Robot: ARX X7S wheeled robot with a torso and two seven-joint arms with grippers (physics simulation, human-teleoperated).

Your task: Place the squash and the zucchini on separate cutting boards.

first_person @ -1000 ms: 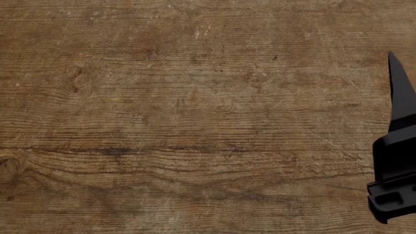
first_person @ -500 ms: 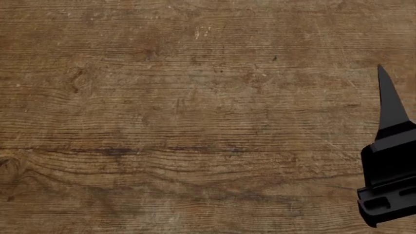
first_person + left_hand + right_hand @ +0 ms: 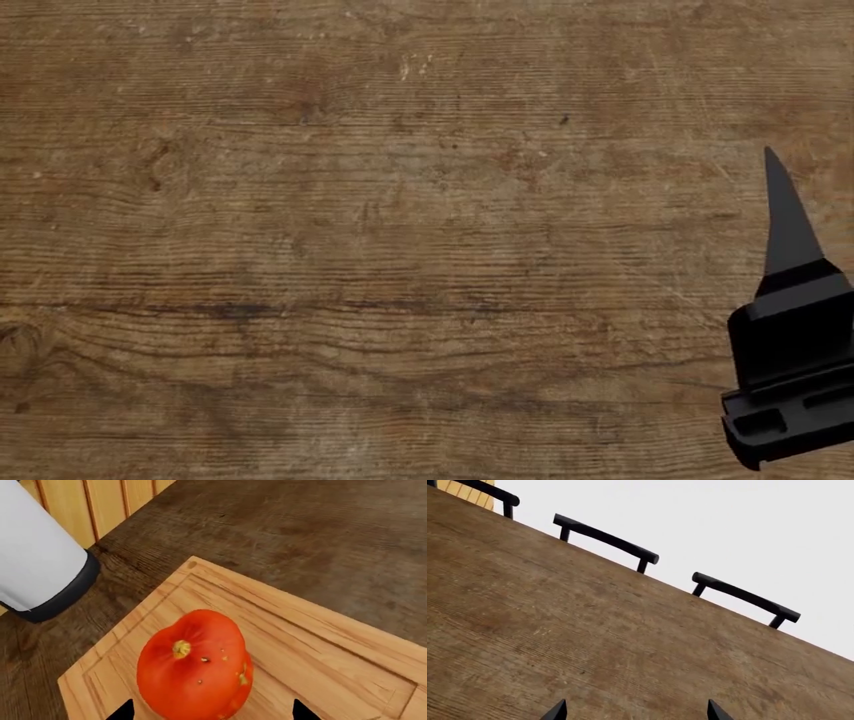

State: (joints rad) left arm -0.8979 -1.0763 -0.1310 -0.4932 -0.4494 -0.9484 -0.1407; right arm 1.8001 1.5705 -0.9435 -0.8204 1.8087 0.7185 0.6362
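The orange-red squash (image 3: 193, 667) sits on a light tan wooden cutting board (image 3: 320, 650) in the left wrist view. My left gripper (image 3: 210, 711) is open. Its two dark fingertips stand either side of the squash's near end, with a gap on each side. My right gripper (image 3: 635, 712) is open and empty over the bare brown wooden table (image 3: 594, 645). One of its fingers (image 3: 790, 235) shows at the right edge of the head view. The zucchini is out of view. Only one cutting board shows.
A white cylinder with a dark base (image 3: 40, 565) stands close to the board's corner, by a yellow panelled wall (image 3: 107, 505). Dark chair backs (image 3: 607, 535) (image 3: 746, 597) line the table's far edge. The head view holds only tabletop (image 3: 400, 250) and part of my right gripper.
In the head view my right gripper has moved left and toward the near edge. The tabletop there looks the same.
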